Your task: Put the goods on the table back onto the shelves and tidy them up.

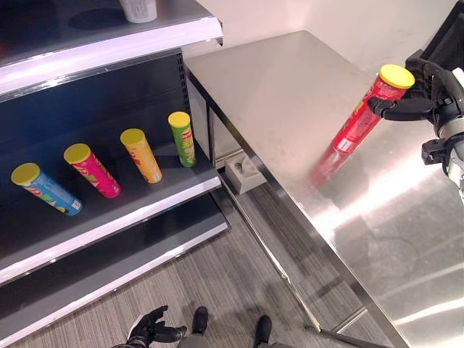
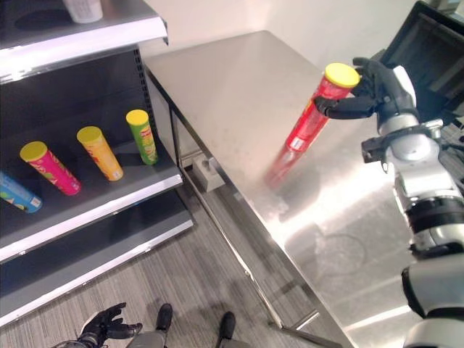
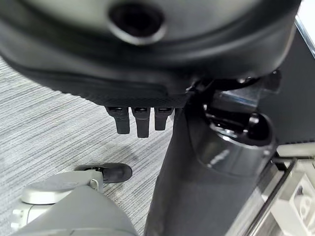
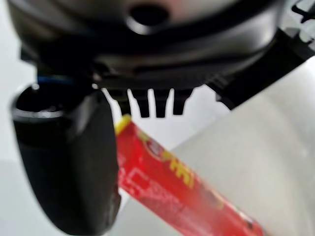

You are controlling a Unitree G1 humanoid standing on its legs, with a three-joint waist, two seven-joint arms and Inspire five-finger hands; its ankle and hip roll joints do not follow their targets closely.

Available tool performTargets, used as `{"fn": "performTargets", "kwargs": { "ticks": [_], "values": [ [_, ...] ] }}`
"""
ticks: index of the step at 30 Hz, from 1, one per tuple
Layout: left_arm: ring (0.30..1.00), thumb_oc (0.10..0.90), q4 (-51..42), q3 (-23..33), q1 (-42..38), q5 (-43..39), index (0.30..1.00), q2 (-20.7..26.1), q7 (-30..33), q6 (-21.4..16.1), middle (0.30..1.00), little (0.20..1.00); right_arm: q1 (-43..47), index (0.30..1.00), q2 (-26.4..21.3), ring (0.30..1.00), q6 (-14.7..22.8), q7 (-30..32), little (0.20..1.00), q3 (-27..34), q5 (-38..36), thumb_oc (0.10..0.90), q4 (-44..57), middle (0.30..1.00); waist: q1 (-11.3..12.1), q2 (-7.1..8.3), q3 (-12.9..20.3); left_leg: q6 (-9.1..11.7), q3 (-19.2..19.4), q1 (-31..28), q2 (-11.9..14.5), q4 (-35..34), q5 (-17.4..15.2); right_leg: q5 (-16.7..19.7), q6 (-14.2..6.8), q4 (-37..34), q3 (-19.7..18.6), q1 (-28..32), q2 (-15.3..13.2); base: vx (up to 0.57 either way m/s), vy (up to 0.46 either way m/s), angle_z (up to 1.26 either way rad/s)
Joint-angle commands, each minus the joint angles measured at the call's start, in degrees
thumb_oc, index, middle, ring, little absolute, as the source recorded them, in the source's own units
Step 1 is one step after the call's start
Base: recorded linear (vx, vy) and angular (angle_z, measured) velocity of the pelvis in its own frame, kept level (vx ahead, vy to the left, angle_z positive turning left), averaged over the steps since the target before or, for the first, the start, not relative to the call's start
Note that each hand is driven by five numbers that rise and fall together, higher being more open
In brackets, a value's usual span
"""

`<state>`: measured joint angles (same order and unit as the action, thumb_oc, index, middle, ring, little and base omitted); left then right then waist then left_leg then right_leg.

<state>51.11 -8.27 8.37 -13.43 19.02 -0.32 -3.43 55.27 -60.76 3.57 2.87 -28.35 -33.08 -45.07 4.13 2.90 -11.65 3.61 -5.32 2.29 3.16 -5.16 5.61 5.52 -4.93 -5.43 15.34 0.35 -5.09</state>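
From the eye views, the right hand is open around the upright red can near its yellow lid, which stands on the tabletop; four cans (blue, pink, orange, green) lie on the shelf. The left hand hangs low over the floor, fingers loosely spread. The right wrist view shows thumb and fingers still open beside the can.

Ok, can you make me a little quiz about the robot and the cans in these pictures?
1. True or false: the right hand is curled round the red can near its yellow lid.
2. How many cans lie on the shelf, counting the blue can, pink can, orange can and green can?
3. Where is the left hand? A) on the table B) low, over the floor C) on the shelf

Key: 1 false; 2 four; 3 B
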Motion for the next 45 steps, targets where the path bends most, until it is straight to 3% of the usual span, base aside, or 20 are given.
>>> {"fn": "performTargets", "kwargs": {
  "ticks": [1,16,33,34,35,45],
  "values": [
    [0.9,0.8,-0.1,-2.5,0.2,-0.6,0.9,4.3,0.6,-1.6,0.9,0.9,13.6,0.9,-1.5,0.9,3.0,2.3,0.9,-0.3,-3.0,0.8,-2.7,0.9,2.4,2.66,1.6,2.7,2.3,-4.2,1.9,0.2,-7.0,-5.5,-4.4,0.4,-2.0,2.7,-1.8,0.01,-0.004,0.1],
    [0.9,0.8,0.1,-3.1,-0.7,-1.0,0.9,4.7,1.7,-1.5,0.9,0.9,20.1,0.9,1.6,0.9,0.2,3.5,0.9,-2.4,0.4,0.8,-14.9,0.9,3.0,2.2,1.7,2.4,1.1,-4.1,1.4,0.2,-7.2,-5.7,-4.5,0.4,-1.5,3.1,-2.0,0.01,-0.002,0.05],
    [0.9,0.8,0.1,-3.5,-1.1,-1.2,0.9,4.6,1.9,-1.4,0.9,0.9,21.1,0.9,3.4,0.9,-0.4,3.4,0.9,-2.6,0.8,0.8,-16.9,0.9,3.0,2.59,1.5,2.4,1.0,-4.1,1.6,0.2,-7.2,-5.8,-4.4,0.4,-1.6,3.1,-1.8,0.0,0.0,0.0],
    [0.9,0.8,0.1,-3.5,-1.1,-1.2,0.9,4.6,1.9,-1.4,0.9,0.9,21.1,0.688,3.4,0.688,-0.4,3.4,0.688,-2.6,0.8,0.659,-16.9,0.688,3.0,2.59,1.5,2.4,1.0,-4.1,1.6,0.2,-7.2,-5.8,-4.4,0.4,-1.6,3.1,-1.8,0.0,0.0,0.0],
    [0.9,0.8,0.2,-3.5,-1.0,-1.2,0.9,4.6,1.9,-1.4,0.9,0.9,21.2,0.3,3.3,0.3,-0.3,3.5,0.3,-2.7,0.8,0.4,-16.8,0.3,3.1,2.63,1.5,2.4,1.0,-4.1,1.6,0.2,-7.2,-5.8,-4.4,0.4,-1.6,3.1,-1.8,0.0,0.0,0.0],
    [0.9,0.8,0.7,-3.2,-1.2,-1.3,0.9,4.4,2.4,-1.3,0.9,0.9,20.5,0.3,2.9,0.3,0.3,4.9,0.3,-2.1,2.1,0.4,-15.3,0.3,2.8,2.58,1.6,2.4,1.1,-4.4,1.7,0.2,-7.4,-5.9,-4.4,0.4,-1.9,3.4,-1.7,0.0,0.0,0.0]
  ]
}}
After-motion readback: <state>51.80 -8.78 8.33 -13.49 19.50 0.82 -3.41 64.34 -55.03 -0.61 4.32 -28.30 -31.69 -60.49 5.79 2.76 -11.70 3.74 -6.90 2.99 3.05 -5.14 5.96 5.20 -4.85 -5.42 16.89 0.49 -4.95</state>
